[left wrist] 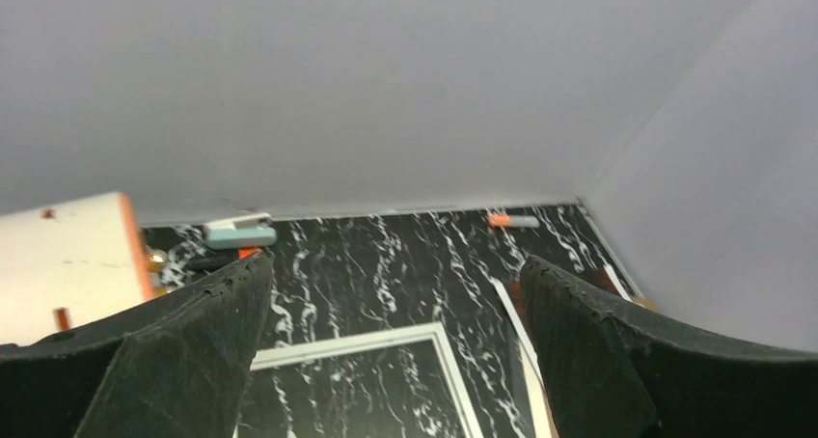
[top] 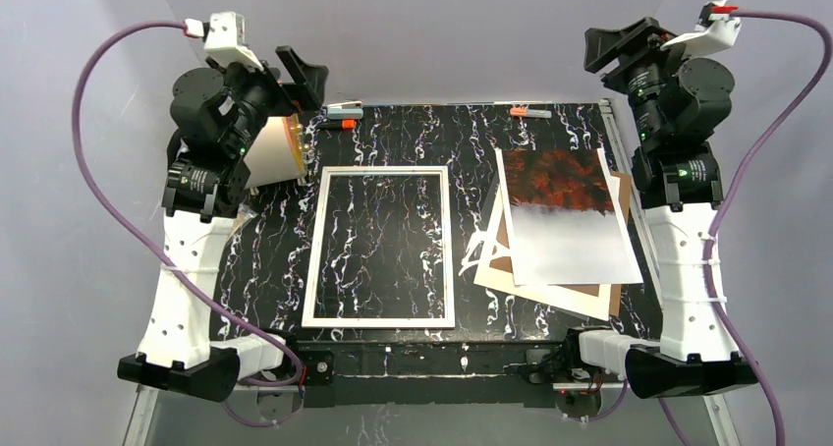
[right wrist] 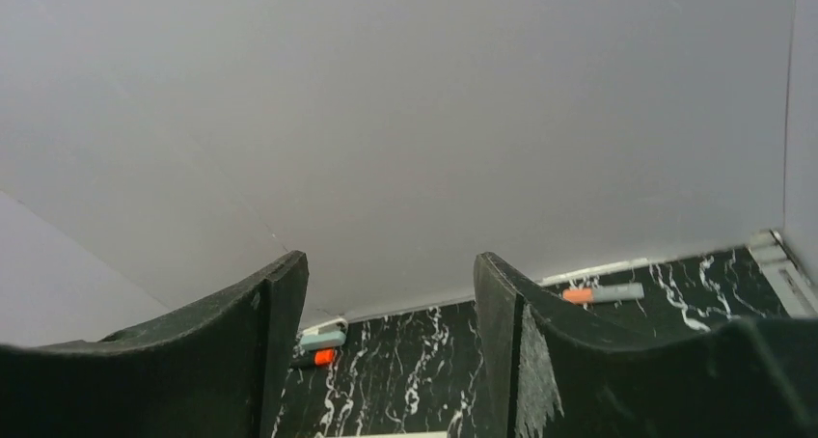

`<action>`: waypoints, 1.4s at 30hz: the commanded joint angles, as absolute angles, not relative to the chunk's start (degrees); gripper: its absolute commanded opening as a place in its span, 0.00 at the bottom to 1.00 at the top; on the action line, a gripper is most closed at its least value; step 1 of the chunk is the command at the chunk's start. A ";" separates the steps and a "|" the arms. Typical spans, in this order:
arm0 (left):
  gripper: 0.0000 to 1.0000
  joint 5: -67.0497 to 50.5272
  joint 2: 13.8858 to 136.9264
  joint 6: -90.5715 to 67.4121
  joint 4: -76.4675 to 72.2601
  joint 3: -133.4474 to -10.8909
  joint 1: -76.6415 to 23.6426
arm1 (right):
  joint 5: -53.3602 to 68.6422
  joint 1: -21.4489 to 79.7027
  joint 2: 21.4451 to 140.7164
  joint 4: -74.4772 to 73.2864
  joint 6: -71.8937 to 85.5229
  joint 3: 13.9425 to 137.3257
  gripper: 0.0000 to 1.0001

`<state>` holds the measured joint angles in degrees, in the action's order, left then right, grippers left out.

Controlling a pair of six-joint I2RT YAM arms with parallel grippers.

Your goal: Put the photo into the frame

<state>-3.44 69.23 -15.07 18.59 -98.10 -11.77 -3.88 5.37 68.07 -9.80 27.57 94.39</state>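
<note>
Overhead, the frame (top: 383,172) is seen lying flat near the middle of the black, white-veined tabletop (top: 472,141), its long sides running away from the arm bases. The marbled surface is visible through its opening, and nothing is seen inside it. The photo (top: 565,215) is found to the right of the frame, apart from it and slightly skewed. Its dark red-orange half is turned toward the far edge and its misty grey-white half toward the near edge. It is laid on top of a loose stack in which a white mat (top: 478,242) and a brown board (top: 620,193) can be made out.

The left hand (left wrist: 395,293) is held raised at the far left corner with its fingers (left wrist: 193,351) spread as wide as they go, and nothing is gripped between them. The right hand (right wrist: 391,284) is raised at the far right corner, its fingers (right wrist: 275,332) parted to a moderate width, and nothing is held there either.

A cream-coloured object with an orange edge (top: 275,149) is seen just under the left arm. Two markers, one orange-and-grey and one orange-and-black, are placed along the far edge.
</note>
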 commanded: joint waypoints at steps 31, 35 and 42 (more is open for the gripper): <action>0.97 -23.66 104.12 -33.84 14.15 -86.87 -39.28 | 10.76 5.28 71.20 -44.76 38.95 58.57 0.80; 0.84 -21.26 111.91 -35.12 14.10 -89.56 -44.45 | 14.92 5.30 71.38 -43.53 37.43 55.40 0.78; 0.74 -19.91 116.38 -36.96 14.00 -87.96 -47.22 | 23.38 5.32 73.49 -40.38 35.54 49.59 0.63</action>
<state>-21.21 117.14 -36.03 13.26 -88.23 -46.94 16.38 5.37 72.20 -43.07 37.21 52.53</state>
